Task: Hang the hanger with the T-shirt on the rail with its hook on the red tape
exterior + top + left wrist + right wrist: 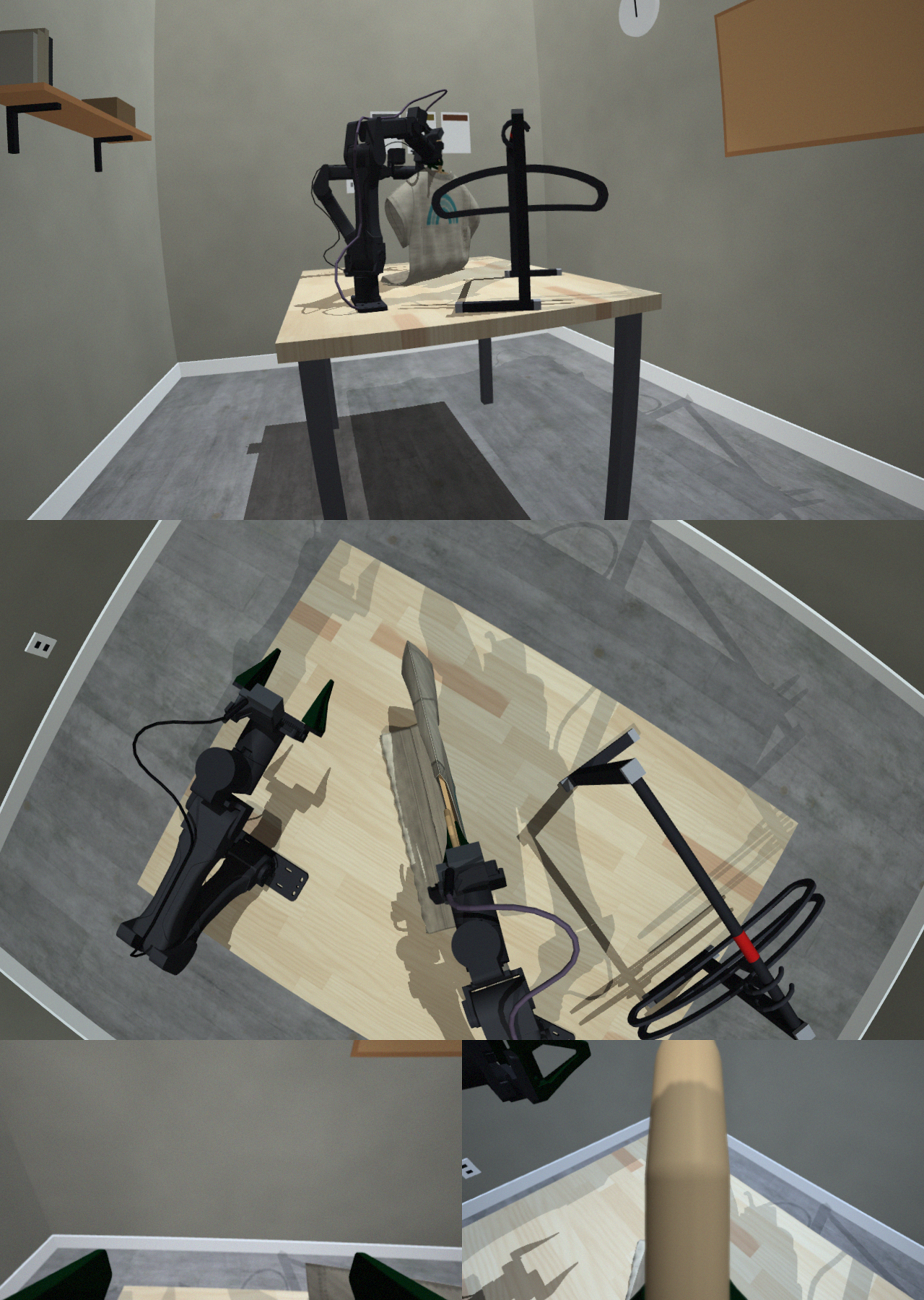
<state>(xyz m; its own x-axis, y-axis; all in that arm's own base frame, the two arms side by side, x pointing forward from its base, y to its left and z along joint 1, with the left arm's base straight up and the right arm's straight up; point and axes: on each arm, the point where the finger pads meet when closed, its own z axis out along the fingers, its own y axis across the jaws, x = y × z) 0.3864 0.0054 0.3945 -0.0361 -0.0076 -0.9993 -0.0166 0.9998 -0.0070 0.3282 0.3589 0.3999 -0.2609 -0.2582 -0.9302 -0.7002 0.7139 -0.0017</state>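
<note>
The hanger (449, 818) (687, 1192) looks like smooth, softly glossy wood; the shirt (423, 698) (439, 226) is matt, creased cloth. The table (349, 798) (413, 334) shows pale wood grain, the rail (688, 857) dark matt metal or plastic, its tape (746, 947) smooth.

Hard shadows — wrist close-up perhaps soft.

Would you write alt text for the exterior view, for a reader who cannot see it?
The right gripper holds a hanger wearing a grey T-shirt beside a black rack on a wooden table; black hangers hang there.
</note>
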